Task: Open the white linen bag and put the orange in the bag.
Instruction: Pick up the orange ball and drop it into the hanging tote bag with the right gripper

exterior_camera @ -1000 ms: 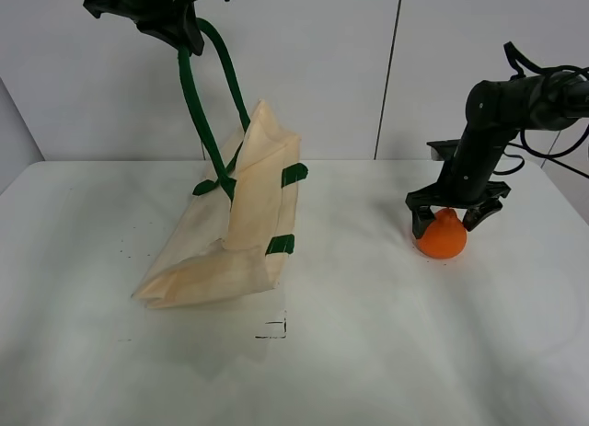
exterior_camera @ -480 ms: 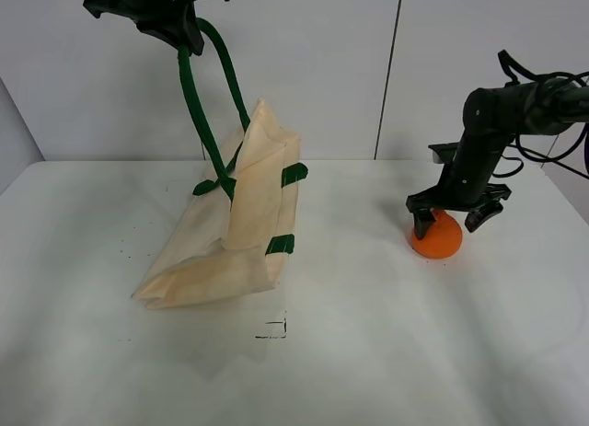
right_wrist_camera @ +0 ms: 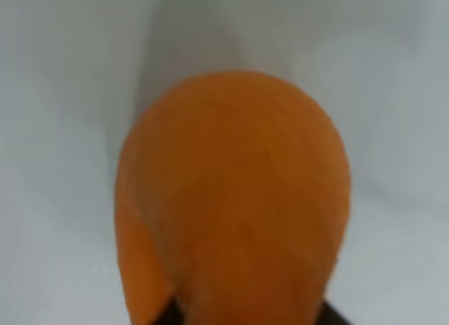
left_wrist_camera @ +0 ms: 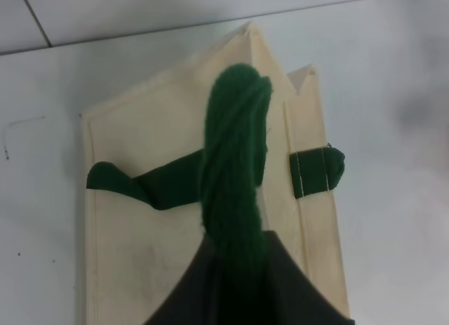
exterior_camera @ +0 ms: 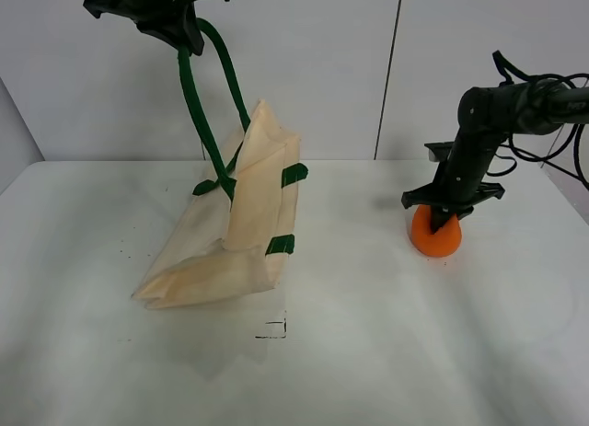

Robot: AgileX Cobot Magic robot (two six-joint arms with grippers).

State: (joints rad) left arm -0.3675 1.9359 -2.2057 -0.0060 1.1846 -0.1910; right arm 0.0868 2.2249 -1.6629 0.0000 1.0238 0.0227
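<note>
My left gripper (exterior_camera: 184,38) is raised high at the back left, shut on a dark green strap handle (exterior_camera: 198,113) of the white linen bag (exterior_camera: 244,214). The bag hangs tilted from it, with its lower end resting on the table. In the left wrist view the handle (left_wrist_camera: 235,163) runs up from the bag (left_wrist_camera: 140,234) into the gripper (left_wrist_camera: 235,283). The orange (exterior_camera: 433,242) sits on the table at the right. My right gripper (exterior_camera: 442,219) is down on it from above, fingers closed against it. The orange (right_wrist_camera: 231,199) fills the right wrist view.
The white table (exterior_camera: 368,352) carries a small black corner mark (exterior_camera: 273,329) in front of the bag. A white wall stands close behind. The right arm's cables (exterior_camera: 552,150) hang at the far right edge.
My right gripper has come down over the orange and its spread fingers have closed onto it. The left gripper and the bag have not moved.
</note>
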